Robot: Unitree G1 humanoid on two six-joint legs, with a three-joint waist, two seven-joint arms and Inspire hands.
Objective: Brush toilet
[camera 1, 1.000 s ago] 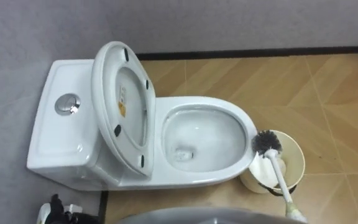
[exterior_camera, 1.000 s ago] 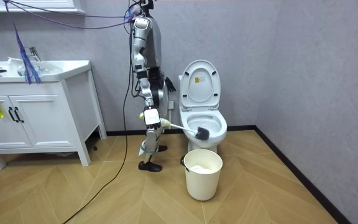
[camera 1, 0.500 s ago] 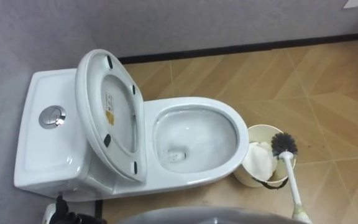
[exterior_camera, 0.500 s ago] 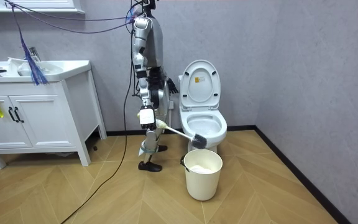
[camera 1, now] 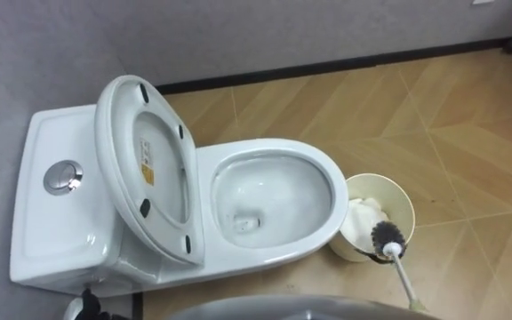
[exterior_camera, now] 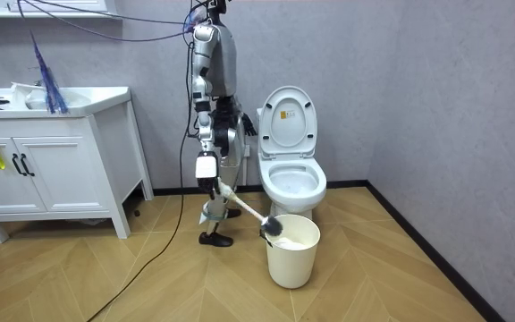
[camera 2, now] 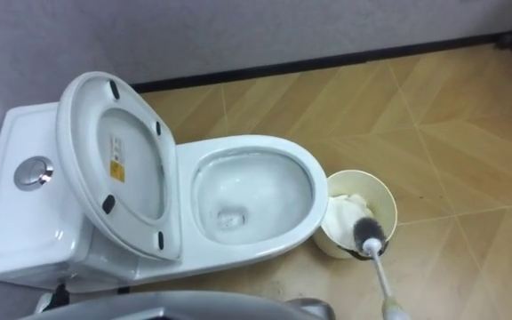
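- We found the robot standing just beside the toilet, on the room view's left of it. A white vanity cabinet stood farther off to that side.
- The right hand hung low at the robot's side, its fingers closed round the handle of the toilet brush. The handle sloped down from the hand toward a cream bin.
- In the eye views the dark bristle head sat over the bin's mouth, close to the rim at 5 o'clock. We could not tell whether it touched the rim.
- The bin stood on the floor just beside the bowl, at 3 o'clock of it, with crumpled white material inside.
- The seat and lid were raised together, at the tank end of the bowl, at 9 o'clock. A round chrome flush button sat on the tank top.
- We noted one label on the inner face of the raised lid, pale with yellow marks. Its writing was too small to read.
- The left hand showed as a dark shape at 7 o'clock, on the lower edge of the eye view. We could not determine the state of its fingers.
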